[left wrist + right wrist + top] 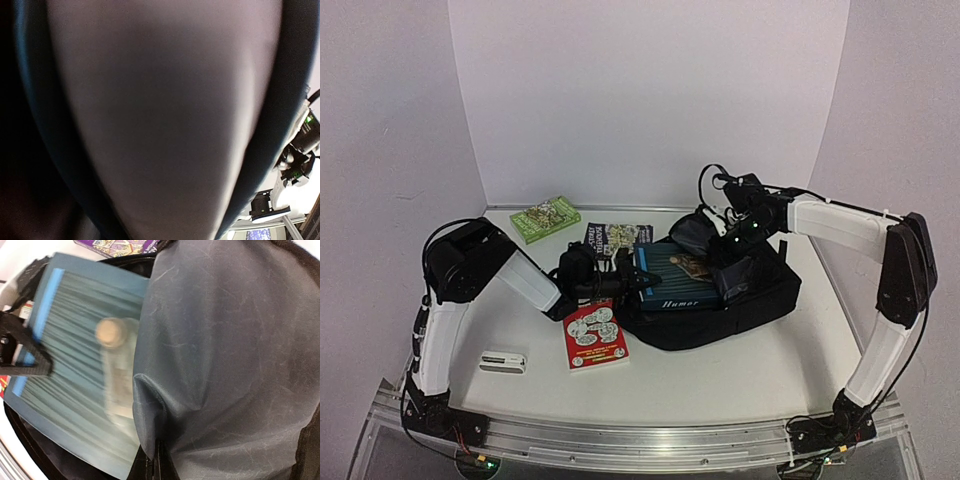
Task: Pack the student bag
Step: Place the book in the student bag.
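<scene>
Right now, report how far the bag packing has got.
Done: the student bag lies open. In hand: the left claw grips the blue book, partly inside the opening; the right claw is at the flap. Remaining: the red book, green book, purple book and white object lie outside on the table.

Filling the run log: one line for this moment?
step: teal book into backpack | left gripper: clamps teal book's edge | right gripper: at backpack flap, grip unclear | book: partly under flap

Black student bag (720, 320); teal striped book (670, 280); red booklet (595, 338); green pad (546, 220); lining (225, 365) seemingly grey-blue.
</scene>
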Tool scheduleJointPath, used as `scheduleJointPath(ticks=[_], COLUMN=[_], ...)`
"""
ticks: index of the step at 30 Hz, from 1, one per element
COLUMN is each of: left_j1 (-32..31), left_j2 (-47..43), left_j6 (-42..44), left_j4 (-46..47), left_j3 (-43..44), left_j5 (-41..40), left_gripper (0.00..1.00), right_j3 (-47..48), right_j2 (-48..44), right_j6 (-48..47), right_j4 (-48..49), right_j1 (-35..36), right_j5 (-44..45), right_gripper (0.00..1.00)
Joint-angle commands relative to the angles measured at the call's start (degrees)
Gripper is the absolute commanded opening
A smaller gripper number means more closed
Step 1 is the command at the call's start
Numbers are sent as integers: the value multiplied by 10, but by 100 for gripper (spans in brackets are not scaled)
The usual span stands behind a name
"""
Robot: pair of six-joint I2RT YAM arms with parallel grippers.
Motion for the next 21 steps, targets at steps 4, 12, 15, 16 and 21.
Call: scheduleJointPath(ticks=[4,12,15,16,21], left_j1=[-33,-47,-57,-62,-71], left_j2=[28,42,6,-11,-64], left_j6=[44,66,118,141,181], left_j4=[-89,-229,-335,-378,-477], left_j3=[144,193,196,197,185], left_j5=[-29,-66,-102,-123,-174], left_gripper=[13,39,54,58,66], right_j3=[37,54,59,60,60], right_j2=[-9,4,6,7,9], right_j6=[11,26,32,35,35], right_j4=[20,20,20,19,19], right_j1=[10,8,1,-1,-6], right_j5=[-46,-41,-44,-45,-44], right_gripper=[0,0,0,0,0])
